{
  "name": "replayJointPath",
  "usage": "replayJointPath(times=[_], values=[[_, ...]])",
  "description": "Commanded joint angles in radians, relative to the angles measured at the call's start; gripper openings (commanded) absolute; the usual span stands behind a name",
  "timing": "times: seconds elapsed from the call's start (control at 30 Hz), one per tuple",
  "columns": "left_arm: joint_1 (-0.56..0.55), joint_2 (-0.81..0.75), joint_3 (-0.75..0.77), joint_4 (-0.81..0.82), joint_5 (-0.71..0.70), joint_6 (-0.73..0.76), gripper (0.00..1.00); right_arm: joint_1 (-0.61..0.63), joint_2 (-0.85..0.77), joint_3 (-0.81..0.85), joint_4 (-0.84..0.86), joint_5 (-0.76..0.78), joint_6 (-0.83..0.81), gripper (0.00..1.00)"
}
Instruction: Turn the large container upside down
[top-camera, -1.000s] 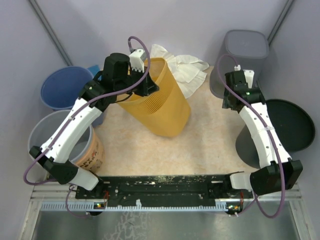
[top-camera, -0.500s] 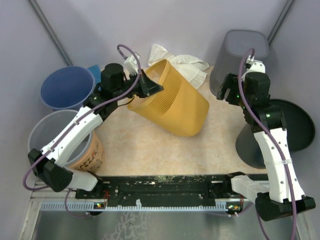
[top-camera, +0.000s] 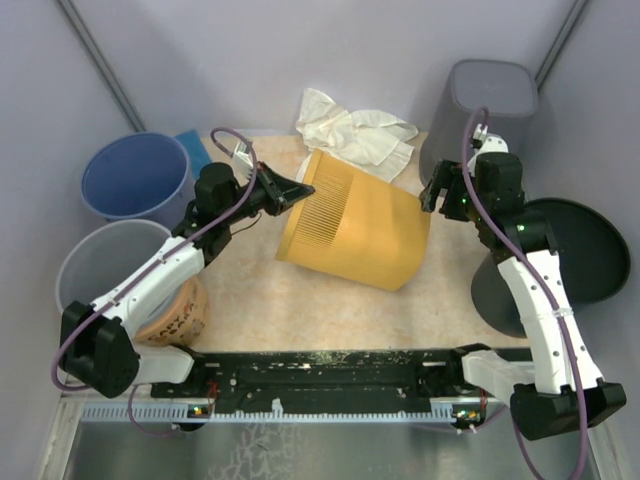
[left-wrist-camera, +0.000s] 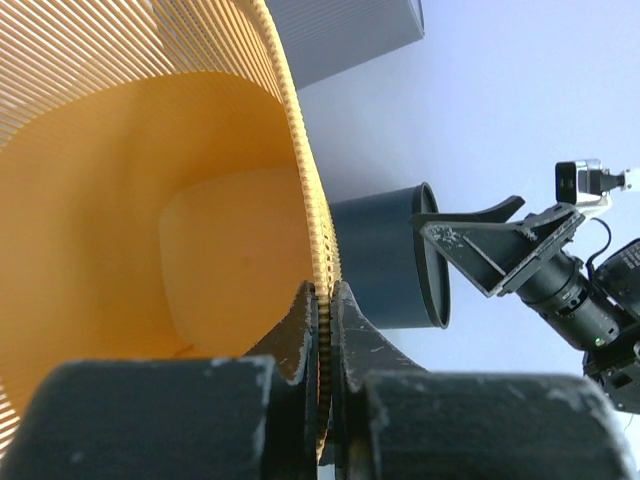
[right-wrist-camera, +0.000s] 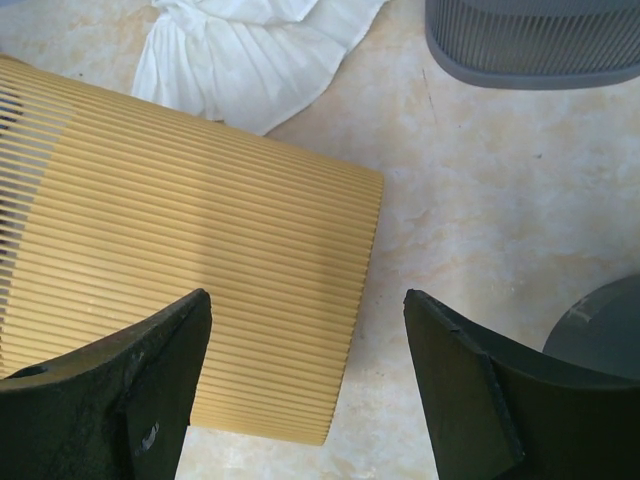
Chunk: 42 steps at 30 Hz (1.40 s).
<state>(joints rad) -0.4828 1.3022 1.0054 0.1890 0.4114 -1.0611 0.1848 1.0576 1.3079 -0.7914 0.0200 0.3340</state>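
The large yellow ribbed plastic container (top-camera: 355, 225) lies on its side across the middle of the beige table (top-camera: 300, 300), its open mouth facing left and its closed base facing right. The left hand (top-camera: 290, 190) is clamped on the container's rim at the mouth end. In the left wrist view one finger (left-wrist-camera: 300, 325) presses the inside of the slatted wall and the other the outside, with the rim pinched between them.

The right hand (top-camera: 440, 195) hangs near the base end of the container with its fingers spread wide apart. In the right wrist view the ribbed side and the base edge show between them, and neither finger appears to touch the container.

A crumpled white cloth (top-camera: 355, 130) lies just behind the container at the back of the table. A grey slatted bin (top-camera: 490, 100) stands at the rear right and a dark round bin (top-camera: 570, 250) at the right edge. A blue round bucket (top-camera: 135, 175) sits at the rear left.
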Motion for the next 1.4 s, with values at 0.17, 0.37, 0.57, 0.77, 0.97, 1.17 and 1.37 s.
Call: replayJointPath(times=[0.17,0.37,0.57,0.77,0.97,1.17,1.37], values=[[0.007,0.061,-0.020,0.030,-0.034,0.089,0.01,-0.006,-0.012,-0.017,0.073,-0.107,-0.007,0.78],[0.006,0.107,0.011,-0.056,-0.026,0.215,0.38,-0.006,-0.012,-0.041,0.083,-0.146,0.019,0.78],[0.005,0.129,0.133,-0.264,-0.076,0.401,0.70,-0.006,-0.019,-0.064,0.069,-0.127,0.023,0.78],[0.005,0.125,0.226,-0.381,-0.130,0.531,0.86,-0.006,-0.024,-0.080,0.059,-0.100,0.016,0.78],[0.006,0.099,0.312,-0.491,-0.169,0.615,0.87,-0.056,-0.015,-0.113,0.088,-0.251,0.020,0.79],[0.004,0.065,0.292,-0.528,-0.211,0.639,0.85,-0.097,-0.016,-0.141,0.100,-0.243,0.053,0.79],[0.006,0.084,0.258,-0.516,-0.173,0.641,0.83,-0.146,-0.031,-0.198,0.112,-0.220,0.084,0.79]])
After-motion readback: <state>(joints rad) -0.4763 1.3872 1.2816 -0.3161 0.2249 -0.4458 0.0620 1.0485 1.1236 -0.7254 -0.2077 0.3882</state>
